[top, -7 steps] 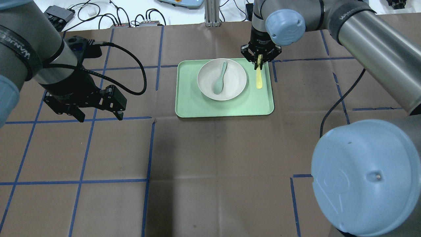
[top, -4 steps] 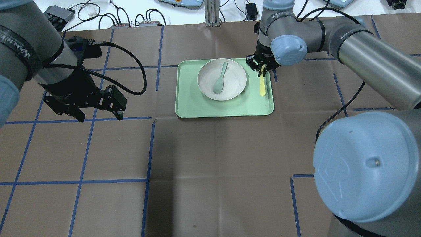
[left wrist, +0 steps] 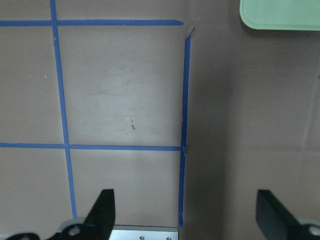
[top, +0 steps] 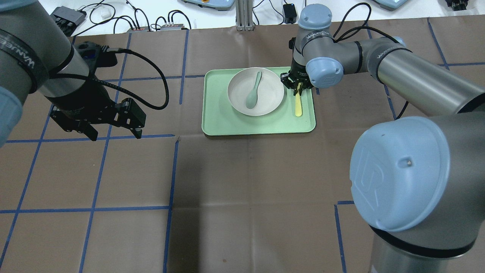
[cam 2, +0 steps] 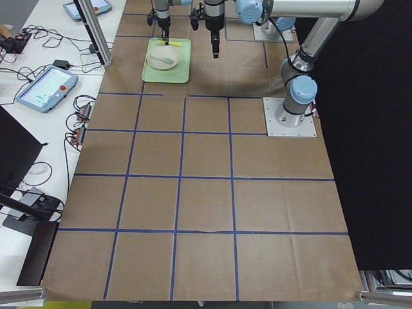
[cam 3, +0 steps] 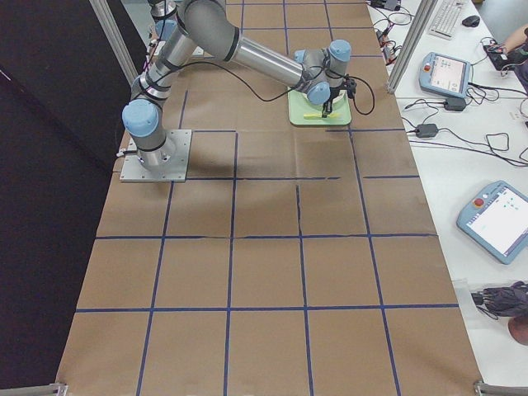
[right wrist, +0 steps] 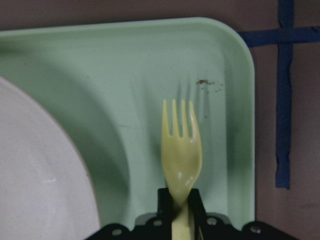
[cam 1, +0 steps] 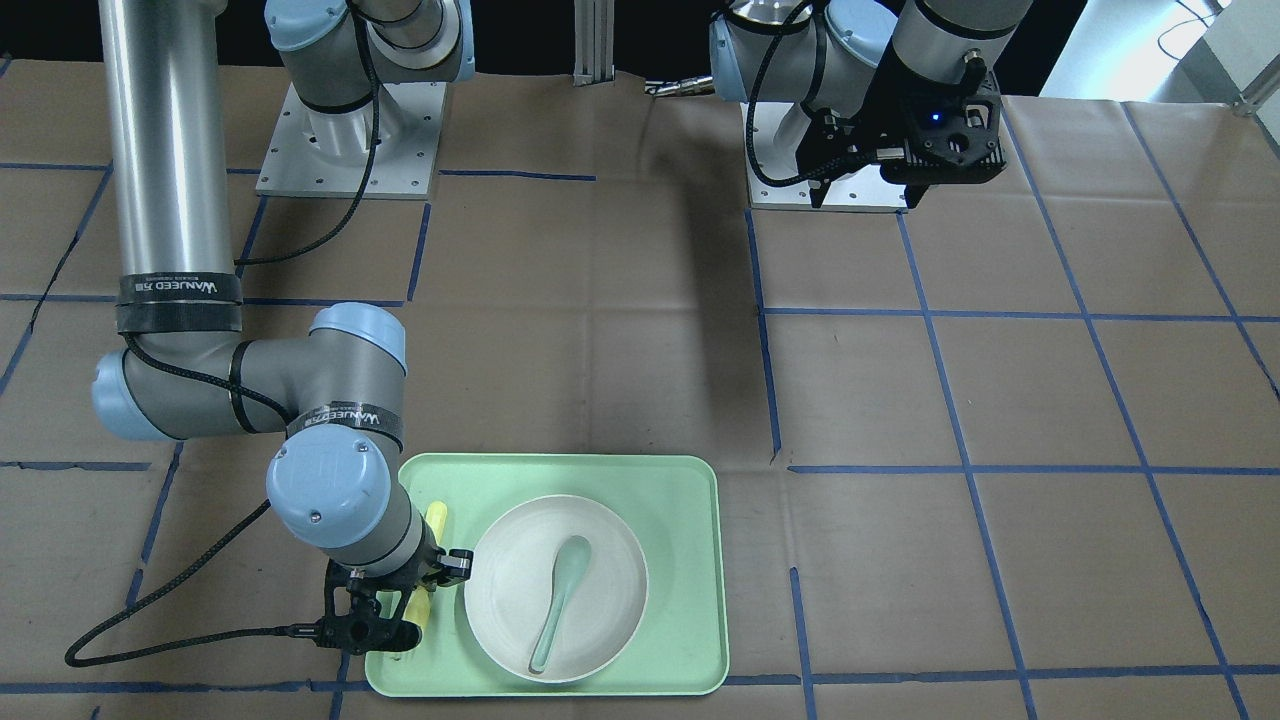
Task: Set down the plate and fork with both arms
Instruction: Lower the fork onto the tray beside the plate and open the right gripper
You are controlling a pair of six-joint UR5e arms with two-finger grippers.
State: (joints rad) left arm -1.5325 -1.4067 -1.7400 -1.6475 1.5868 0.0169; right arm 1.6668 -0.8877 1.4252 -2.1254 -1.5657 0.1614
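The off-white plate (top: 255,91) sits on the mint-green tray (top: 216,121), with a grey-green spoon (top: 254,91) lying in it. The pale-yellow fork (top: 298,106) is over the tray's right strip, beside the plate. My right gripper (top: 297,89) is shut on the fork near its neck; in the right wrist view the tines (right wrist: 181,120) point at the tray's far corner and the plate's edge (right wrist: 40,175) is at the left. I cannot tell if the fork touches the tray. My left gripper (top: 113,134) is open and empty over bare table, far left of the tray.
The table is brown paper with blue tape lines (top: 172,170). Cables and control boxes (top: 151,26) lie past the far edge. A metal post (top: 242,15) stands at the back centre. The tray's corner (left wrist: 280,15) shows in the left wrist view.
My right arm has come down and towards the tray's front with the fork, along the right strip beside the plate. The left arm has not moved.
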